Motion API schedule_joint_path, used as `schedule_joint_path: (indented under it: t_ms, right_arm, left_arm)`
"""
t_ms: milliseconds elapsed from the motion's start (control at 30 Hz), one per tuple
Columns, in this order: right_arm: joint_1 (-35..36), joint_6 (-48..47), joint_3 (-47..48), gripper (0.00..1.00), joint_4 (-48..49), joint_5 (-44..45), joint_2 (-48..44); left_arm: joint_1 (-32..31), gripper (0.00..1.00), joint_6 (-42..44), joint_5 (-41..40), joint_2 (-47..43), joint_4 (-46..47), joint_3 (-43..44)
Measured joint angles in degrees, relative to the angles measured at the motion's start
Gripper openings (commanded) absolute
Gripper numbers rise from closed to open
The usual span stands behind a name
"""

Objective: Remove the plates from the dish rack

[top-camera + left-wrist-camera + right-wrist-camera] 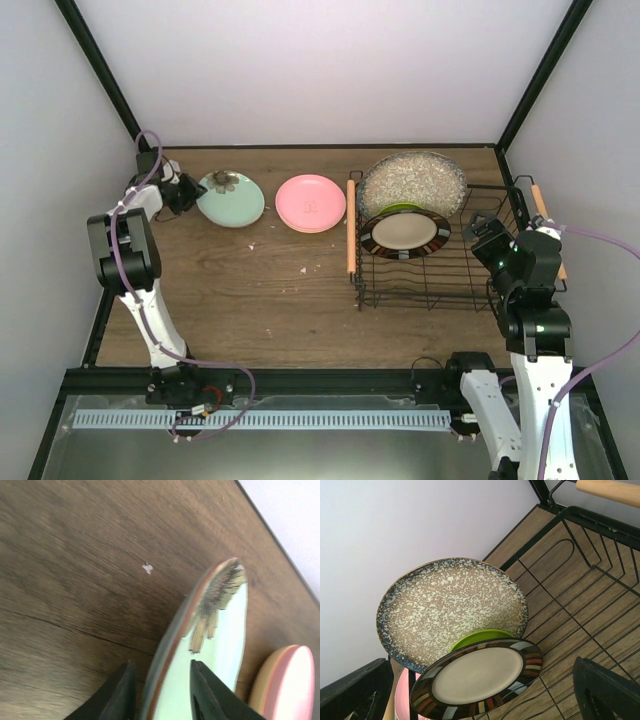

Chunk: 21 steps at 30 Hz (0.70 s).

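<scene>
The mint plate with a flower [231, 198] lies tilted at the back left, its left edge raised off the table. My left gripper [186, 192] is open, and its jaws straddle the plate's left rim; the left wrist view shows this gripper [161, 669] and the plate [220, 630] up close. The pink plate [310, 203] lies to the right of the mint one, with a pale orange edge under it. The dish rack [440, 285] holds the speckled grey plate [450, 605], the lime green plate [480, 637] and the cream dark-rimmed plate [477, 677], all leaning. My right gripper [484, 233] is wide open beside the cream plate.
The rack's wooden handles [351, 225] run along its left and right sides. White walls close the back and sides, with black frame posts [100, 70] in the corners. Bare wood table [250, 290] lies in front of the two plates.
</scene>
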Motion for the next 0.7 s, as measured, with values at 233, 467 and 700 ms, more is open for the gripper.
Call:
schedule_joint_path:
  t_ms: [233, 467, 700]
  right_arm:
    - [0.0, -0.17, 0.02, 1.0, -0.04, 0.02, -0.09]
    - [0.0, -0.13, 0.02, 1.0, -0.07, 0.02, -0.15]
    - [0.0, 0.13, 0.61, 1.0, -0.68, 0.04, -0.9]
  left_arm:
    - [0.04, 0.56, 1.66, -1.42, 0.33, -0.17, -0.57]
    - [0.04, 0.65, 3.02, -1.86, 1.42, -0.68, -1.44]
    - [0.11, 0.77, 4.24, -1.86, 2.75, -1.25, -1.51]
